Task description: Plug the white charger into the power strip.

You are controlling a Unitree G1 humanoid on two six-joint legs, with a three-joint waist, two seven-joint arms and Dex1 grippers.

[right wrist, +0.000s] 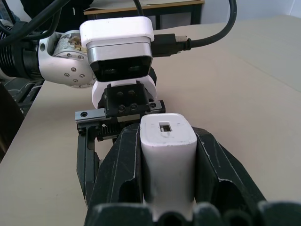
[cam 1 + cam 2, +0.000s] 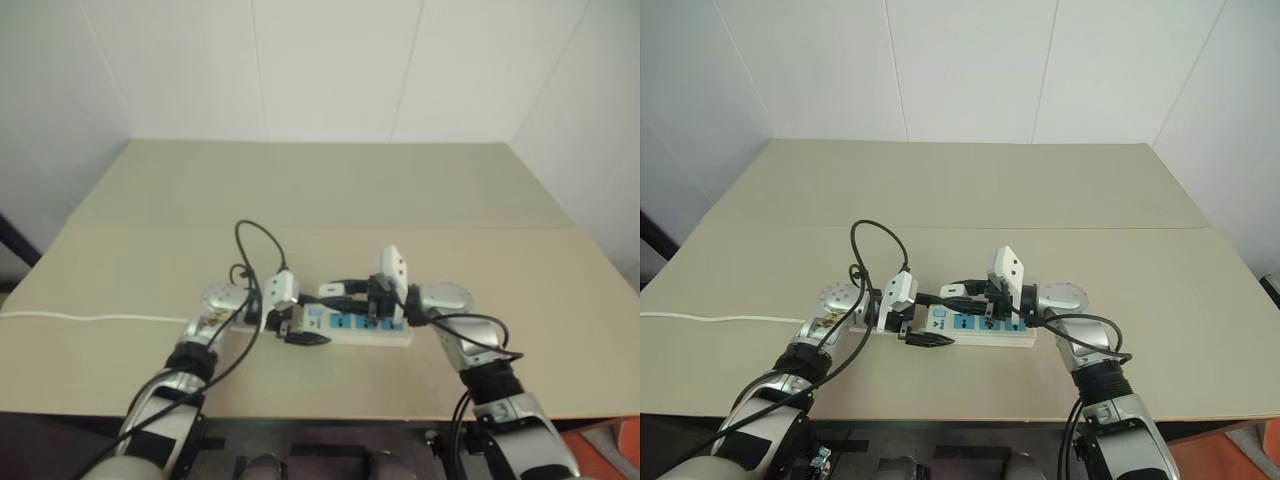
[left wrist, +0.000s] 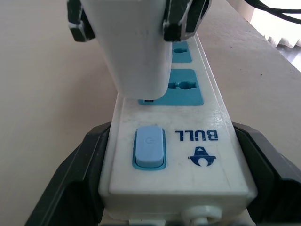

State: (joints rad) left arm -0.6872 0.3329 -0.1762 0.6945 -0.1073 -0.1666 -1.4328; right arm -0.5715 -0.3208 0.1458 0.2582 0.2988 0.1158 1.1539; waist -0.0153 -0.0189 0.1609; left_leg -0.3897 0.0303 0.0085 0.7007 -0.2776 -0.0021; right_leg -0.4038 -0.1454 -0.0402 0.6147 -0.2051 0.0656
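Beige table (image 2: 330, 200), white charger (image 1: 168, 160) clamped in right pincer (image 1: 168, 176)

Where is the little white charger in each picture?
Left eye: low middle, in the right end effector, above the strip, mostly hidden.
Right eye: same place, in the same grip.
Left wrist: the charger looms close, over the blue socket next to the switch.
Right wrist: between that end effector's black fingers.
Landmark: the strip, except in the right wrist view.
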